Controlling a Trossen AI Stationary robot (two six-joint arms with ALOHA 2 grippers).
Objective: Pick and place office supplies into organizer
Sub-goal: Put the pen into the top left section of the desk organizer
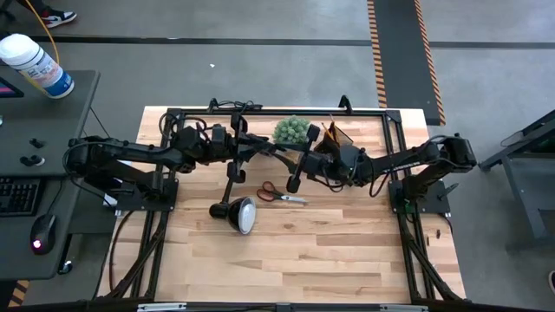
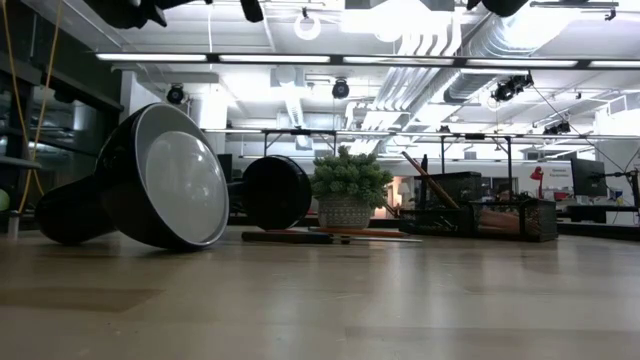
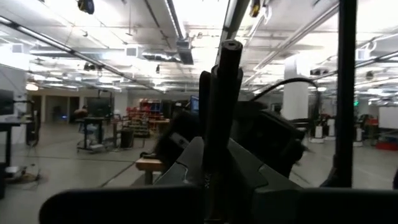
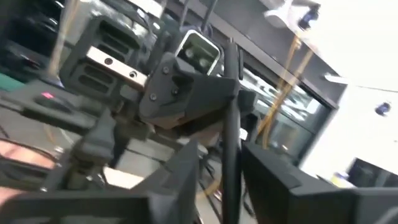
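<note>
My two grippers meet in the air above the table's middle. A thin dark pen (image 3: 222,106) stands upright between them; my left gripper (image 3: 214,180) is shut on it. My right gripper (image 4: 227,180) is open, one finger on either side of the same pen (image 4: 231,118), and I see no contact. In the high view the left gripper (image 1: 264,152) faces the right gripper (image 1: 293,165). Red-handled scissors (image 1: 279,195) lie flat on the table below them. The dark organizer (image 1: 336,139), at the far side, holds slanting orange pencils. My left gripper pinches the pen's lower part (image 3: 211,165) between its two fingers. The fingers come at it roughly level, tipped slightly upward, and lie across the pen. The pen stands upright, its upper end rising well above the fingers, clear of the table.
A black desk lamp lies on its side, its head (image 1: 243,215) near the table's middle and its neck (image 1: 231,173) under the left arm. A round green plant (image 1: 292,130) stands beside the organizer. Bare wood (image 1: 295,260) stretches toward the near edge.
</note>
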